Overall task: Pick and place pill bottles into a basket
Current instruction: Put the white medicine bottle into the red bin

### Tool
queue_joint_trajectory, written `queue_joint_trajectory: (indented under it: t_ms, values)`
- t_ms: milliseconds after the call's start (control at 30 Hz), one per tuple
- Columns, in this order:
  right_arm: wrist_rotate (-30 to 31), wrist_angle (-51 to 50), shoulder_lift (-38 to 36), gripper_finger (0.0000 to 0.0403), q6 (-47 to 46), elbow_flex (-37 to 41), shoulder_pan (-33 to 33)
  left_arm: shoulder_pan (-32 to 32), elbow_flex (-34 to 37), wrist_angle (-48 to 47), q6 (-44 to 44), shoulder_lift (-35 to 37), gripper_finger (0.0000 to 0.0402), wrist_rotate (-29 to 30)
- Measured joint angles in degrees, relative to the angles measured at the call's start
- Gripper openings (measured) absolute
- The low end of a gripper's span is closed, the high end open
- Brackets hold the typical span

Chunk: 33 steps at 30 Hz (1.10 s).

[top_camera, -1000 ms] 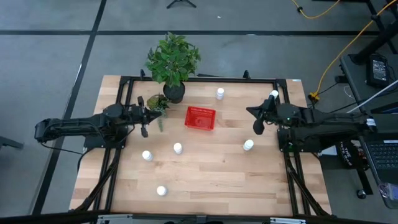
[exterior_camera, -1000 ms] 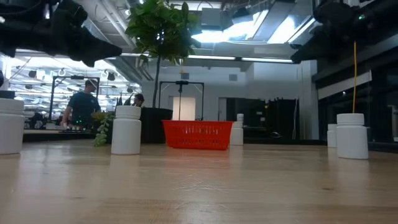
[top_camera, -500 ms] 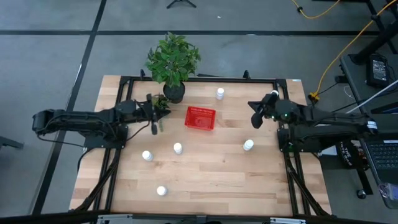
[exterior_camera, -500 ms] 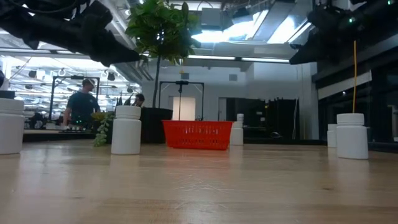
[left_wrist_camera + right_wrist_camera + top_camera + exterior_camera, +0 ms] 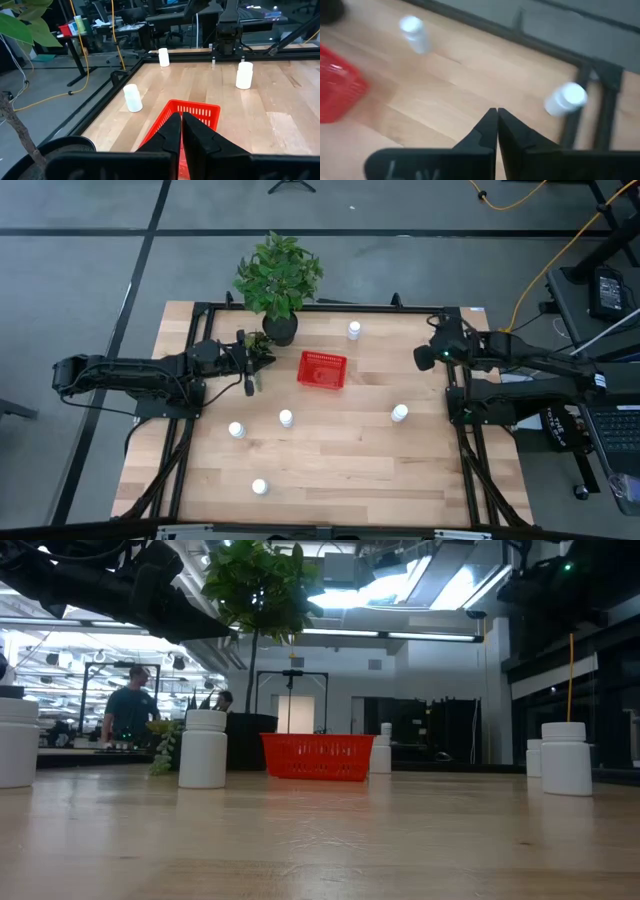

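Reach stage; no bottle picked yet. Red basket [image 5: 322, 369] empty, counter centre toward the far edge. Pill bottles stand scattered across the counter [image 5: 340, 470], all outside the basket. Right claw [image 5: 424, 359], fingers pressed together and empty, hangs near the far right corner, where one bottle [image 5: 565, 99] stands. Left claw [image 5: 249, 383], likewise closed and empty, waits just left of the basket. Next move, likely: spread the right fingers, descend around that bottle.

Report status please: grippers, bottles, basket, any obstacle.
Left gripper shut, empty, beside red basket. Right gripper shut, empty, near far right corner bottle. Basket looks empty; bottles standing loose on table. Potted plant close behind left gripper.
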<state>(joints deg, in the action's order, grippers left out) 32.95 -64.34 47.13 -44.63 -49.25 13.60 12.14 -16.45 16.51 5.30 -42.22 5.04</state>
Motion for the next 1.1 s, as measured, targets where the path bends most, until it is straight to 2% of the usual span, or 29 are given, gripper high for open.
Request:
queue_joint_trajectory:
  t_ms: [200, 433, 567, 933, 1100]
  values:
    - [-0.02, -1.13, 3.01, 0.0017, -3.22, -0.28, 3.55, 0.00, 0.00, 0.00, 1.12, 0.00, 0.0015, 0.02]
    - [-0.02, -5.91, 4.65, 0.0032, -6.25, -0.31, 8.39, 0.00, 0.00, 0.02, 10.45, 0.00, 0.0011, 0.02]
    - [-0.02, -5.67, 4.77, 0.0069, -4.91, -0.31, 9.77, 0.00, 0.00, 0.41, 11.47, 0.00, 0.0012, 0.03]
    - [-0.50, -1.79, 5.56, 0.0210, -5.94, -0.31, 12.81, -0.02, 0.00, 2.08, 11.47, 0.00, 0.0013, 0.04]
    - [-0.49, -0.79, 8.79, 0.0235, -7.42, -0.31, 16.00, -0.02, 0.00, 2.81, 11.51, 0.00, 0.0010, 0.04]
